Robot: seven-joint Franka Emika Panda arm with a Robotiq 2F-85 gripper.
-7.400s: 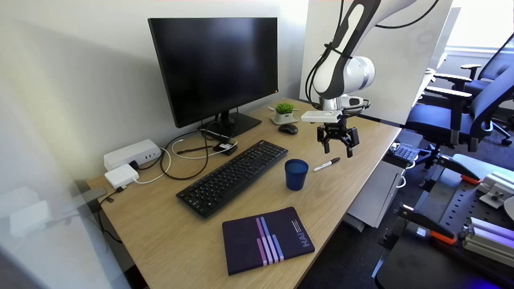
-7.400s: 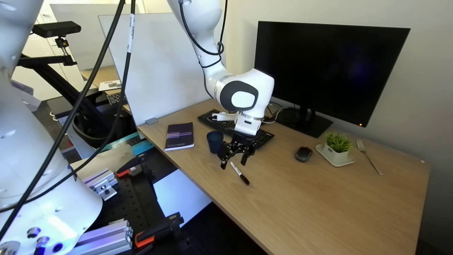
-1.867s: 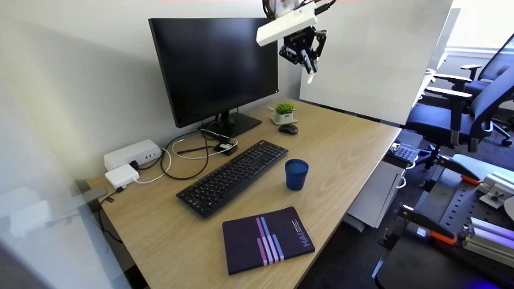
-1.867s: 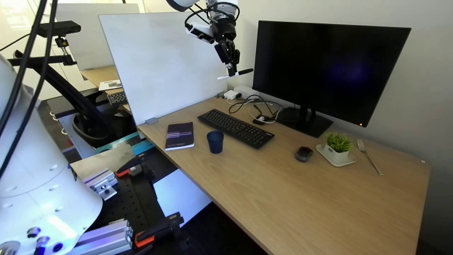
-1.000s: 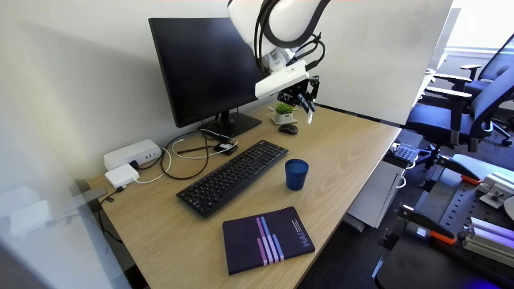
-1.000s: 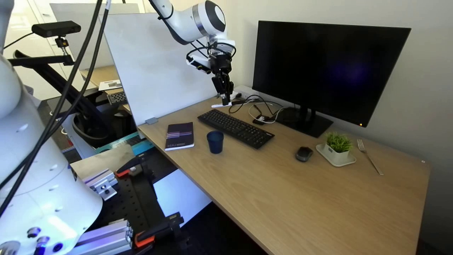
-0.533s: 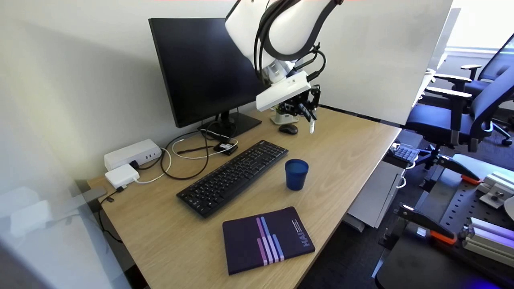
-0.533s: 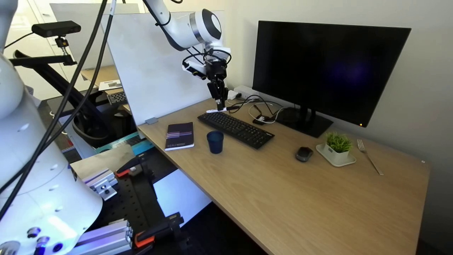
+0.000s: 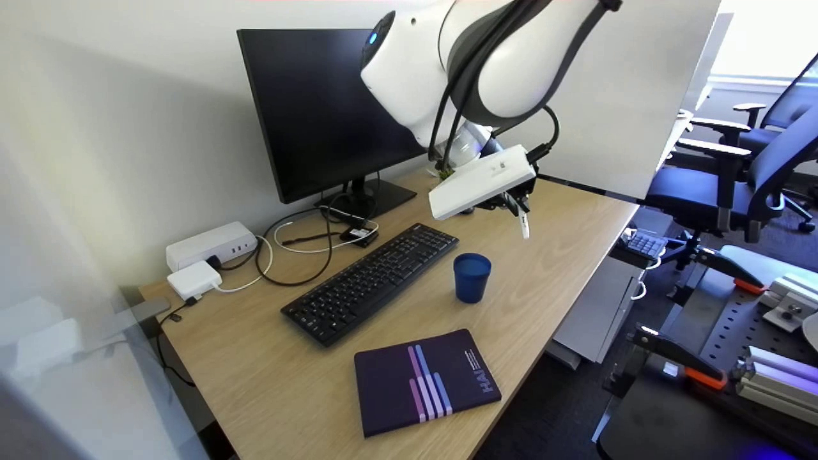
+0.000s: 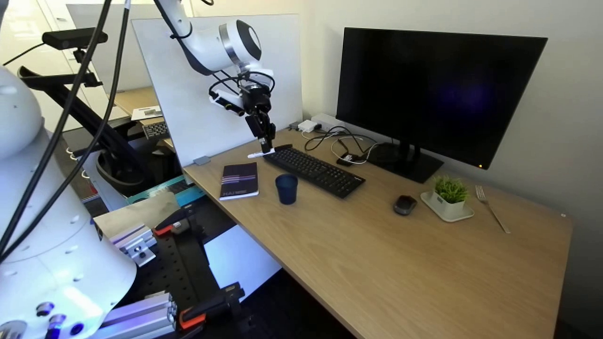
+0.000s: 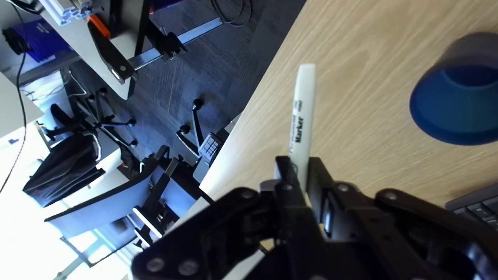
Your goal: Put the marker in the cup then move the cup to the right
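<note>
Above the desk (image 10: 400, 268) | claw (image 11: 301, 165) — nearly closed, gripping the marker (image 11: 303, 105) | cup (image 9: 471, 279) — upright, near the keyboard (image 9: 377, 281)

It's an office space: desk (image 10: 400, 263) w/ monitor (image 10: 438, 99), kbd (image 10: 313, 170), wheeled chairs (image 9: 690, 188).

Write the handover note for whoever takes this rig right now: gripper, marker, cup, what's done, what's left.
Gripper: shut on the marker, holding it in the air, outside the cup.
Marker: gripped partway along, white end sticking out on one side, black end on the other.
Cup: upright on the desk, beside the keyboard but not touching it; the notebook lies nearby.
Done: marker picked up.
Left: put the marker in the cup, let go, then move the cup to the right.
</note>
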